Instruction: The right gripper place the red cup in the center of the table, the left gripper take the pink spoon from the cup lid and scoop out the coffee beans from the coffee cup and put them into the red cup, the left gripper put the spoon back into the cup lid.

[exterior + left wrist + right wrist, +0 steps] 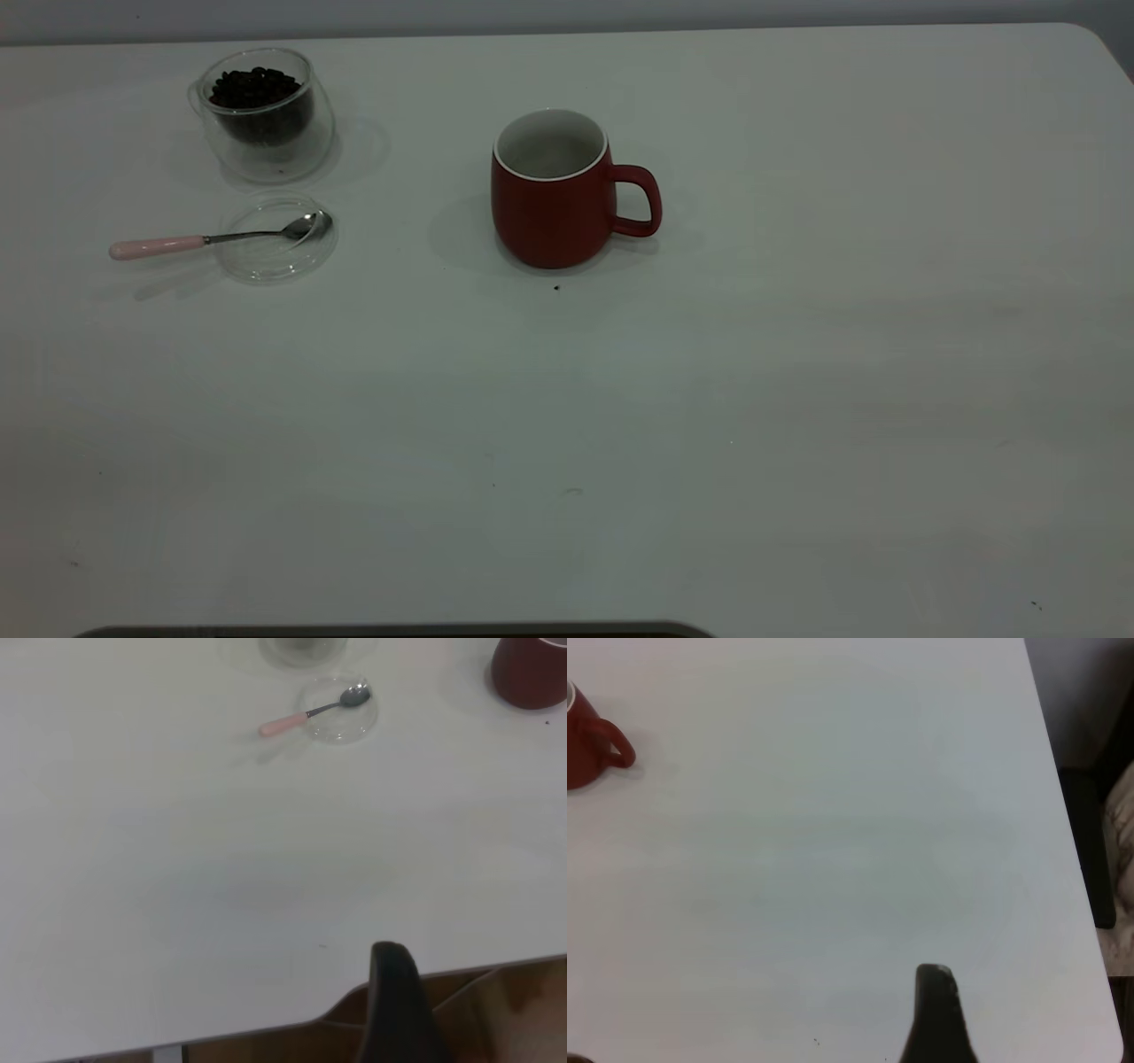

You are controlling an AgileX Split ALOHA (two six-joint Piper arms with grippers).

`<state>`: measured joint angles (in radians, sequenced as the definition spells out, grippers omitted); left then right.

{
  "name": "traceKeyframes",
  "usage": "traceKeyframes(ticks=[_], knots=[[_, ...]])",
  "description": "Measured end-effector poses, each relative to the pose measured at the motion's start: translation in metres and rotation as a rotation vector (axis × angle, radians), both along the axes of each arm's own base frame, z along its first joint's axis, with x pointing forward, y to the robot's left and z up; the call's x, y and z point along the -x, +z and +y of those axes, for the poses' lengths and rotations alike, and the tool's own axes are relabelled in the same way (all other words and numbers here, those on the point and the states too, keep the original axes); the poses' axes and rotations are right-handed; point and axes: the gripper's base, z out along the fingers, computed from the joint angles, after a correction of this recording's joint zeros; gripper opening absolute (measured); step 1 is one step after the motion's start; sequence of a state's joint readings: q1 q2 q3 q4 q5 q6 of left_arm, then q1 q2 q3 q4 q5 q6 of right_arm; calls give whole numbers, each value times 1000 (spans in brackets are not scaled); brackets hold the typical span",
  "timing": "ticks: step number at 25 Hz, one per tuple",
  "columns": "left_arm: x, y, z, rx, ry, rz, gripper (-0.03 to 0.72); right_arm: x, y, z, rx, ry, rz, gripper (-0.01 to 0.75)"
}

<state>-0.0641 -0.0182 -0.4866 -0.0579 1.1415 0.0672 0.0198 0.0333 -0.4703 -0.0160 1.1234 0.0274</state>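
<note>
Red cup (551,208) set mid desk (797,399) for filling, pink spoon (213,237) resting on cup lid (275,261) for reach; left end effector (397,992), right end effector (937,1010) empty, open or closed unreadable.

The table (709,399) was plain white, marked only by a few tiny dark specks. A mug (554,208) was deep red on its outside and handle, with a white inside and a thin white rim. A spoon (217,237) had a pale pink handle and a shiny silver neck and bowl. The lid (276,252) under the spoon's bowl was clear and colourless, so the white table showed through it. A glass cup (266,115) was also clear, and the coffee beans (255,89) inside it were very dark brown, almost black. Each wrist view showed one black gripper tip: the left gripper (399,1010) and the right gripper (937,1019).
</note>
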Motion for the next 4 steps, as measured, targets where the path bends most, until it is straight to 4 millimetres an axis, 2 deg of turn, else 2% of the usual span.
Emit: traceKeyframes(ticks=[4], knots=[[0,0,0,-1,-1,0,519,0,0,0,0,0,0,588]])
